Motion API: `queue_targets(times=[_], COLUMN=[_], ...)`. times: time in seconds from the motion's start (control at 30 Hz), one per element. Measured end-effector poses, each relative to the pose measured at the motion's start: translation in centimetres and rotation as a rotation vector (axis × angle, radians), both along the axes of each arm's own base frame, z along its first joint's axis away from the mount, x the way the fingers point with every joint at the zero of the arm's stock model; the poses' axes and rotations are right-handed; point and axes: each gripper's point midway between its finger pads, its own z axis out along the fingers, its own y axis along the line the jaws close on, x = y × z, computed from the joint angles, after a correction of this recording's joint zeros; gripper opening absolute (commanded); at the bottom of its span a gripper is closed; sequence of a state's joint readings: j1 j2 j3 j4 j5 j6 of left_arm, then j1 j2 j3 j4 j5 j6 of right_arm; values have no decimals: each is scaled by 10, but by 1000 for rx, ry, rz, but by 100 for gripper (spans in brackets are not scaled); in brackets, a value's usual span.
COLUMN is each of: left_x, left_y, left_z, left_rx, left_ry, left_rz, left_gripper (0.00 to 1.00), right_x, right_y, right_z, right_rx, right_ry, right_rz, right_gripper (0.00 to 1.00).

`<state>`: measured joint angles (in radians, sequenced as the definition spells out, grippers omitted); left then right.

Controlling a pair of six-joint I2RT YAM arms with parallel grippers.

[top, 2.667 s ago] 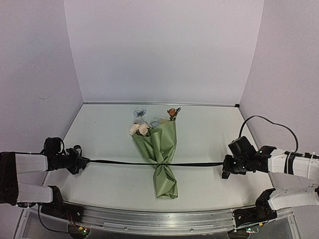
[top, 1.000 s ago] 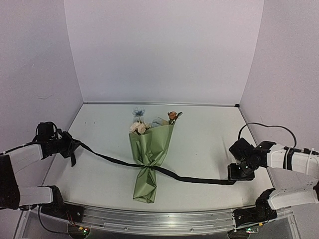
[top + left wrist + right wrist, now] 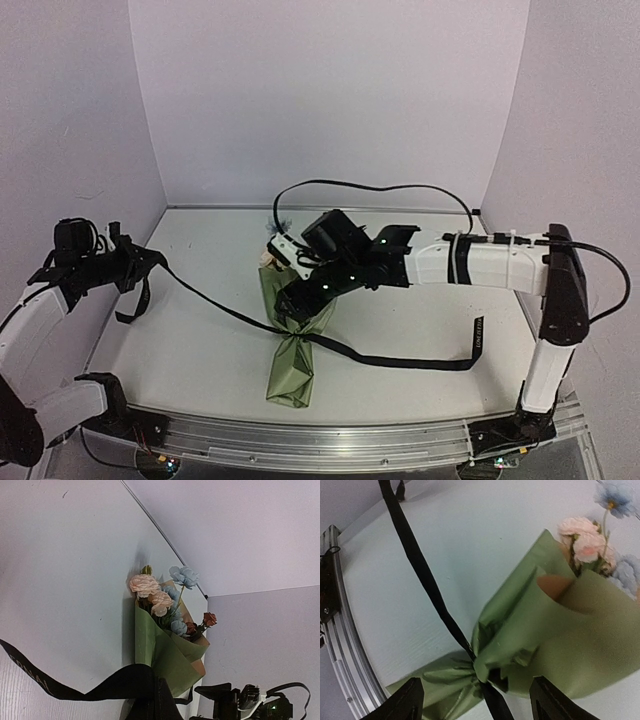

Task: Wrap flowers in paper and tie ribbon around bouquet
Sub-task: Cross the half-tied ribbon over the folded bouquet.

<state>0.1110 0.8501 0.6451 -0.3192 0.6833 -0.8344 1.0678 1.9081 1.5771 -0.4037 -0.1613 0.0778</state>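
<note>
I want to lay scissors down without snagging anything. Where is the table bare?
Bare: the near-left patch between ribbon, bouquet and front rail; also the far-left stretch behind the ribbon. Crowded: the centre, where the right gripper hovers open over the bouquet, and the ribbon's slack at right.

Table: pale grey-white tabletop (image 3: 200, 365).
Bouquet: olive-green paper cone of flowers (image 3: 290, 370), lying under right gripper's (image 3: 475, 680) spread jaws.
Ribbon: narrow black ribbon (image 3: 400, 361), loose tail right of jaws.

Lab booth: plain walls (image 3: 330, 100), aluminium rail (image 3: 330, 440).
</note>
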Motion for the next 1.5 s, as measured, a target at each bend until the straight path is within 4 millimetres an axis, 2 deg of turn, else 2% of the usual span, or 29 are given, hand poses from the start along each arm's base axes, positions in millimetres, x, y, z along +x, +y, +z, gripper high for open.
queue_targets(times=[0.27, 0.43, 0.63, 0.77, 0.87, 1.13, 1.23, 1.27, 1.37, 1.43, 1.5], left_x=[-7, -10, -11, -12, -13, -14, -14, -15, -15, -16, -17], left_y=[-6, -8, -9, -9, -9, -9, -10, -10, -10, -11, -11], left_z=[15, 23, 29, 32, 30, 28, 27, 27, 26, 25, 24], left_rx=[-9, -9, -8, -5, -6, -6, -6, -6, -2, -1, 3], left_ry=[-24, -47, -61, -68, -61, -51, -46, -47, -43, -40, -40], left_rz=[-35, -52, -60, -61, -61, -61, -62, -62, -67, -72, -77], left_gripper=[0, 0, 0, 0, 0, 0, 2, 4, 24, 38, 43], right_x=[-7, -9, -8, -5, -4, 3, 6, 7, 8, 4, 0], right_y=[58, 84, 104, 112, 115, 113, 112, 111, 107, 93, 78], right_z=[1, -1, -17, -28, -35, -38, -39, -39, -45, -57, -69], right_rx=[58, 81, 71, 59, 48, 31, 27, 25, 20, -20, -59], right_ry=[21, 14, 13, 5, 2, -16, -23, -24, -21, 2, 21], right_rz=[103, 144, 161, 164, 160, 118, 100, 96, 71, 47, 19], right_gripper=[60, 53, 45, 36, 30, 0, 0, 0, 0, 0, 0])
